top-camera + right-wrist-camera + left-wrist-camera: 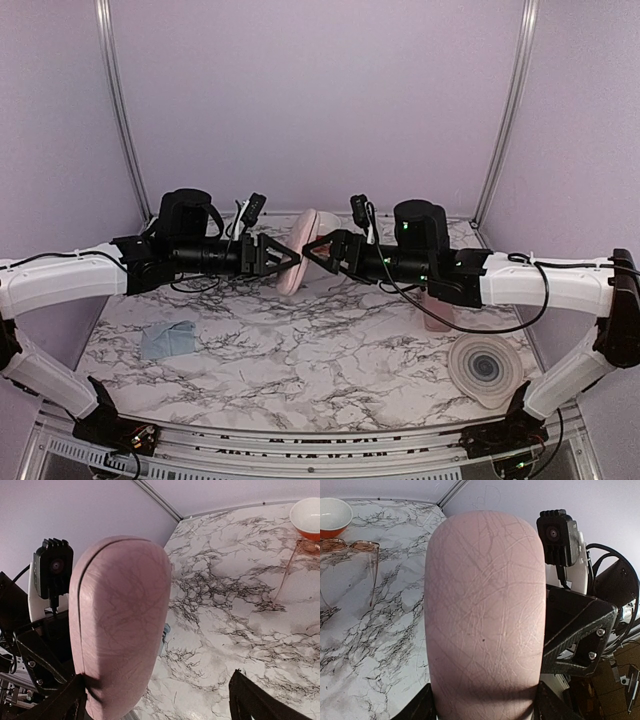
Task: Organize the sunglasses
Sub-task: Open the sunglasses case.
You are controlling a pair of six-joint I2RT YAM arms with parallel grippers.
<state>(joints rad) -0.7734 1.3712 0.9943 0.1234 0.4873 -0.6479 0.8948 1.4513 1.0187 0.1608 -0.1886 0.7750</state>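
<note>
Visibly thin-framed sunglasses (360,546) with orange-brown lenses.

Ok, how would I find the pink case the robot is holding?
Find the white-and-grey marble table, then the spot where the two black arms meet tip to tip. The pink oblong case is upright there, gripped by the left arm's fingers. The other pink case sits on the table, half hidden under the right arm.

The sunglasses (360,546) and bowl (332,512) ran off the left edge; the pink case (485,615) hid much of the bench (380,645).
</note>
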